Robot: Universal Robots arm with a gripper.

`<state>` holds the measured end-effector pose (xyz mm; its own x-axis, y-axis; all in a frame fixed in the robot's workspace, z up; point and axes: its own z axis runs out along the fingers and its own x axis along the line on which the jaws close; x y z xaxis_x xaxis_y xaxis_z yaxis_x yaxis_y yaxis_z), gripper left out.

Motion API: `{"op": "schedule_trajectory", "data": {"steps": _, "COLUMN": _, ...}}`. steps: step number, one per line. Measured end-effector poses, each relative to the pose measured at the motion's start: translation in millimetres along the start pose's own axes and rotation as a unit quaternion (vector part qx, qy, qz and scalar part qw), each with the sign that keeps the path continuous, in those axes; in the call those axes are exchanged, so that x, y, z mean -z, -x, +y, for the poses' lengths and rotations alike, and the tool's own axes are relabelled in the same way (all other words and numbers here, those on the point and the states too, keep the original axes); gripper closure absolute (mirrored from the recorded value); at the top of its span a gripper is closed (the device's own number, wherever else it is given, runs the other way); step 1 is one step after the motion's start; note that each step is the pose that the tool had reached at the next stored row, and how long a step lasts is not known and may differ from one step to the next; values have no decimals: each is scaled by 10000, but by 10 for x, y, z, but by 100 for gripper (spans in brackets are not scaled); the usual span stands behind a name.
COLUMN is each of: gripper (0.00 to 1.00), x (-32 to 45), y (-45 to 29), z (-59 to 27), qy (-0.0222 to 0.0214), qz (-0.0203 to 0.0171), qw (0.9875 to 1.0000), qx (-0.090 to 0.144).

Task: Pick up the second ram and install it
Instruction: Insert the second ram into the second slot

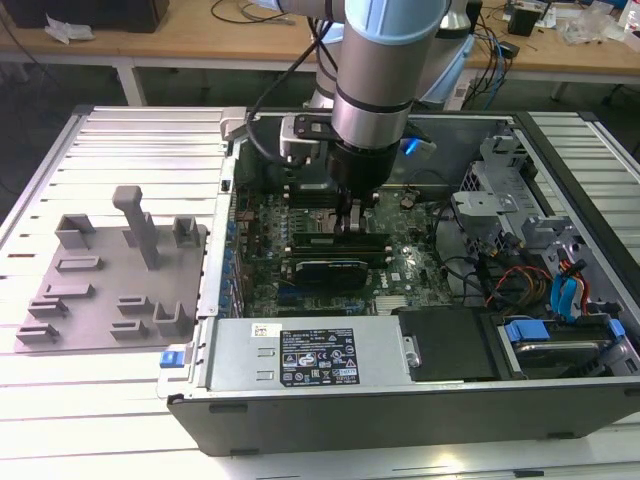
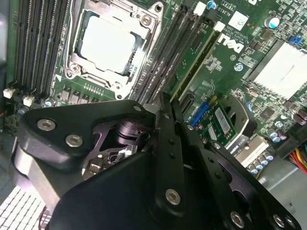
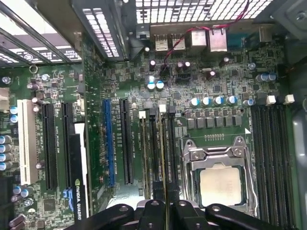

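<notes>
Second ram edge-on in slot beside CPU socket, end effector clamped on it

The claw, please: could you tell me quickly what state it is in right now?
Claw: shut on the second ram, at the slots beside the CPU socket.

Ext view high; wrist cams close, sharing CPU socket.
</notes>
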<state>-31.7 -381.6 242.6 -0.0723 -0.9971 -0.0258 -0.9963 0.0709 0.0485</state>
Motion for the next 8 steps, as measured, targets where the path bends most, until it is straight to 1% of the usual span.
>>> {"op": "schedule_trajectory", "data": {"steps": 2, "gripper": 89, "x": -23, "y": 9, "z": -4, "qy": 1, "qz": 1, "qw": 10000, "qx": -1}}
{"op": "schedule_trajectory", "data": {"steps": 4, "gripper": 89, "x": -46, "y": 40, "z": -4, "qy": 1, "qz": 3, "qw": 10000, "qx": 0}}
{"op": "schedule_trajectory", "data": {"steps": 5, "gripper": 89, "x": -53, "y": 40, "z": -4, "qy": 0, "qz": 19, "qw": 10000, "qx": -1}}
{"op": "schedule_trajectory", "data": {"steps": 6, "gripper": 89, "x": -59, "y": 41, "z": -4, "qy": -2, "qz": 48, "qw": 10000, "qx": -3}}
{"op": "schedule_trajectory", "data": {"steps": 7, "gripper": 89, "x": -70, "y": 43, "z": -5, "qy": -4, "qz": 67, "qw": 10000, "qx": -3}}
{"op": "schedule_trajectory", "data": {"steps": 8, "gripper": 89, "x": -79, "y": 47, "z": -5, "qy": -4, "qz": 70, "qw": 10000, "qx": -3}}
